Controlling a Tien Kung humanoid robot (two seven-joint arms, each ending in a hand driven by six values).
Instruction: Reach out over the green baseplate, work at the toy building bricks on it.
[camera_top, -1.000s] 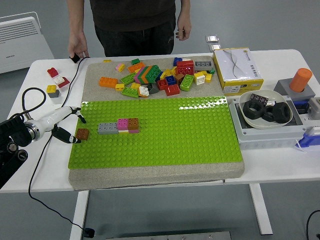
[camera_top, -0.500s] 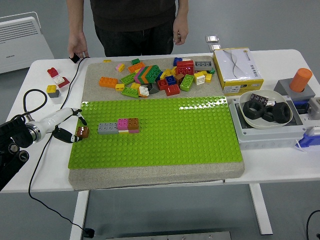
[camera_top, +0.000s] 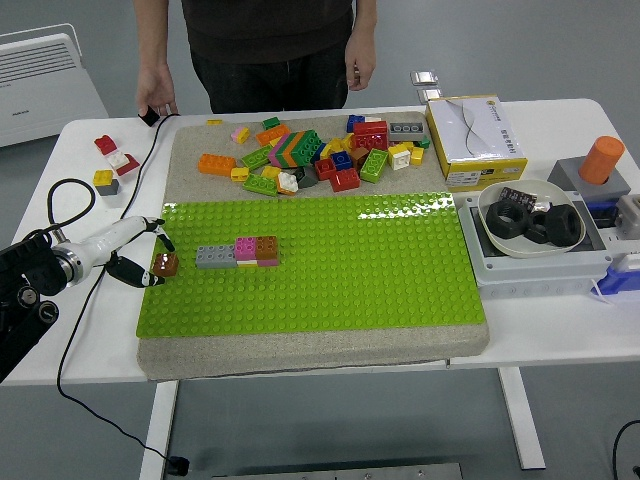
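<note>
Left hand (camera_top: 128, 252) pinches a brown brick (camera_top: 166, 264) at the baseplate's (camera_top: 330, 290) left edge, just left of a grey-pink-brown row (camera_top: 238, 251). The plate's right half is bare.

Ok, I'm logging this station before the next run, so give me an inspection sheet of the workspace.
Surface: white table with a grey mat carrying the green baseplate.
Job's things: grey, pink and brown bricks joined in a row; a separate brown brick at the baseplate's left edge.
Clutter: loose brick pile behind the baseplate; few bricks far left; yellow box; white bowl of black rings; orange cylinder.
Grippers: left hand pinching the separate brown brick; right not in view.
Cables: black cable looping over the table's left side.
Surroundings: a person standing at the far side.
</note>
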